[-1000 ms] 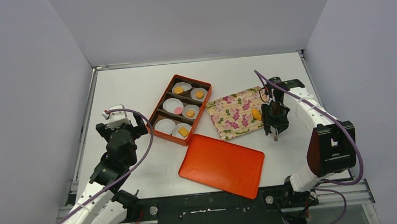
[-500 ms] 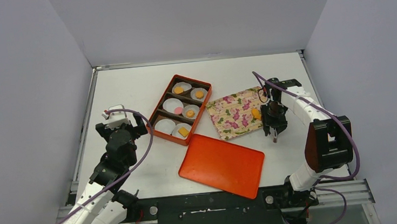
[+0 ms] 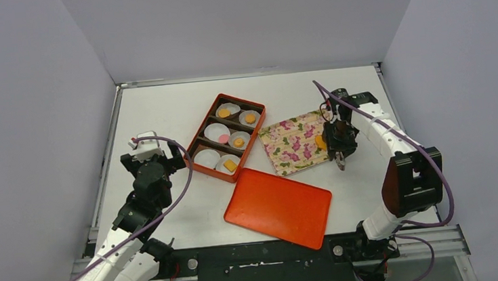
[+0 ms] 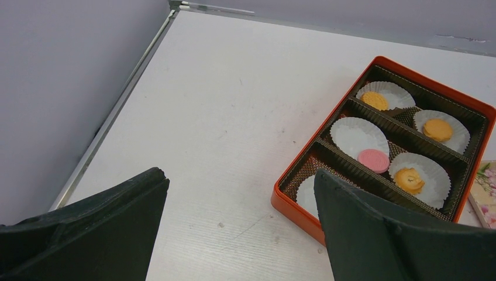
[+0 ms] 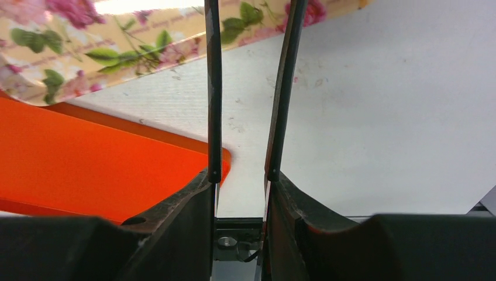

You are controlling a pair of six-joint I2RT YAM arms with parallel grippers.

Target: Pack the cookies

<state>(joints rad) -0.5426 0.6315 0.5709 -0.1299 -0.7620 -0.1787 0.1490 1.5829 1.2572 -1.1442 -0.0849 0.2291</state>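
Looking down from above, five cookies [image 3: 238,142] sit in paper cups [image 3: 206,159] in the orange box [image 3: 214,175]. One more orange cookie [image 3: 320,142] lies on the floral tray [image 3: 288,152], just beside the right gripper [image 3: 340,159]. Only that gripper's wrist camera shows its thin fingers narrowly parted with nothing between them, plus faint script on the tray too small to read; the left gripper [image 4: 238,174] gapes wide and empty.
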